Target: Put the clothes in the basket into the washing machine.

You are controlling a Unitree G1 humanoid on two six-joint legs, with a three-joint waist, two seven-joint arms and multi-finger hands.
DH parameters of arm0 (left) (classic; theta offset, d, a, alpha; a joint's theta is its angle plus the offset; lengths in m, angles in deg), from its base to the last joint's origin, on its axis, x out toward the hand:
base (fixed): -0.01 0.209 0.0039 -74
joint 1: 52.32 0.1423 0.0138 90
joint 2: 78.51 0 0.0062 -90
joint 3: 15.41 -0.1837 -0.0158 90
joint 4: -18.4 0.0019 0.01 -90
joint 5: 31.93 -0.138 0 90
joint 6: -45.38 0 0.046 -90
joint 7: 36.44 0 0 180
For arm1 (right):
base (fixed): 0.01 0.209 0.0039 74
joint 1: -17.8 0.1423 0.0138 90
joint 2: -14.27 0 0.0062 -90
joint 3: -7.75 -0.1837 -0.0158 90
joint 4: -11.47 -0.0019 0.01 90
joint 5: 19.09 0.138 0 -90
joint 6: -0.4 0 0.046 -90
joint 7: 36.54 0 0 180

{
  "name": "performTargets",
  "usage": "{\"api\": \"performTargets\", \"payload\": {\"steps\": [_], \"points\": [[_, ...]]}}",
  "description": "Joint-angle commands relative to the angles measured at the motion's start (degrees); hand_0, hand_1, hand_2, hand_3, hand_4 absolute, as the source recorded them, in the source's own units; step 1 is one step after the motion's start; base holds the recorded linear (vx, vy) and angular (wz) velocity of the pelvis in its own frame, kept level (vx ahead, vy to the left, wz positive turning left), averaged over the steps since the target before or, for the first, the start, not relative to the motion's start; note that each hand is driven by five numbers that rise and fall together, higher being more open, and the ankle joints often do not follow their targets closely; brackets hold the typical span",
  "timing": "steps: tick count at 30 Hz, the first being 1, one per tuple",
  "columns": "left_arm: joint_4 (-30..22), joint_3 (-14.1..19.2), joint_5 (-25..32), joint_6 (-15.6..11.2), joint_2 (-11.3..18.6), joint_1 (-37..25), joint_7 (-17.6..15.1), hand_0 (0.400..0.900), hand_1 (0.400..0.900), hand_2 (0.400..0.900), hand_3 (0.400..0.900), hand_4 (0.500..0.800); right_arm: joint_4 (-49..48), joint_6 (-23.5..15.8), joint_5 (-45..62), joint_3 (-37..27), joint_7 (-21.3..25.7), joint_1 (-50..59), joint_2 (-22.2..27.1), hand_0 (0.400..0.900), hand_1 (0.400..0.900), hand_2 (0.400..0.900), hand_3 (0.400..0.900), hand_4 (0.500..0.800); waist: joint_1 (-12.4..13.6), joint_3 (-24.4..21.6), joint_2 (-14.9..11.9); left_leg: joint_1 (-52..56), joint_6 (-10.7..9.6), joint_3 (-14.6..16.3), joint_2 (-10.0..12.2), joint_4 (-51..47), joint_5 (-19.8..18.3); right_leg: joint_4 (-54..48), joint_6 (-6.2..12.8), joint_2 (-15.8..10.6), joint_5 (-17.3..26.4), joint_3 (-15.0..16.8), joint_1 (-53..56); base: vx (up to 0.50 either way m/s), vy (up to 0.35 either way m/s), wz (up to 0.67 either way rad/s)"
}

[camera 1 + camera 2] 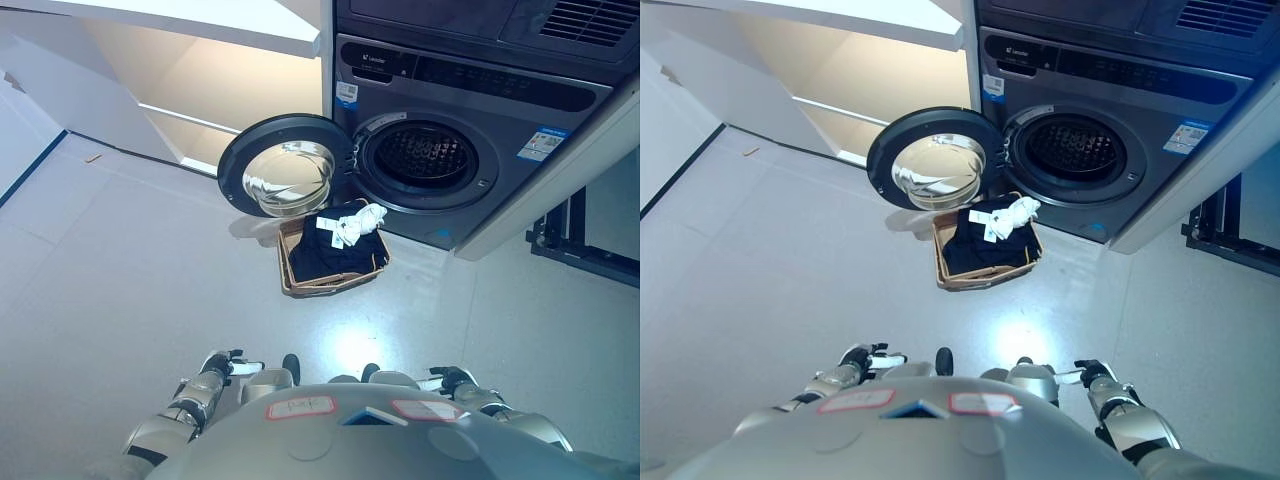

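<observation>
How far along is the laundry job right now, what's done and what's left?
Done: the washing machine door stands open, and the drum looks empty. In hand: nothing; the left hand and right hand are low, far from the basket. Left: the dark clothes and white cloth all remain in it.

My left hand (222, 365) hangs low at my left side, well short of the wicker laundry basket (296, 283) and not touching it, the forearm angled down and forward with its fingers loosely relaxed and holding nothing. My right hand (1092, 377) mirrors it on the right, equally far back from the basket, fingers relaxed and empty, pointing inward toward my middle.
</observation>
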Motion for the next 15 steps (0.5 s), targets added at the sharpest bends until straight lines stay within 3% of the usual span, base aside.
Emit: {"api": "performTargets", "payload": {"steps": [1, 15], "points": [[4.0, 0.7, -1.4, -0.8, 1.4, -4.4, -0.8, 0.900, 0.900, 0.900, 0.900, 0.800, 3.3, -0.2, -0.4, 1.6, 0.6, 2.9, 0.8, 0.900, 0.900, 0.900, 0.900, 0.800, 0.4, 0.0, -2.6, -0.2, -0.4, -0.1, -0.9, 0.0, -4.4, 0.4, 2.16, -0.6, -1.4, 2.2, 0.2, 0.00, 0.000, 0.00], [4.8, 1.3, -1.1, -0.5, 1.6, -4.1, -1.2, 0.900, 0.900, 0.900, 0.900, 0.800, 3.4, -0.2, -0.7, 1.5, 0.9, 3.1, 0.7, 0.900, 0.900, 0.900, 0.900, 0.800, 0.5, 0.6, -2.7, -0.5, -0.2, -0.2, -1.1, 0.0, -4.4, 0.4, 2.20, -0.7, -1.3, 2.2, -0.2, 0.00, 0.000, 0.00]]}}
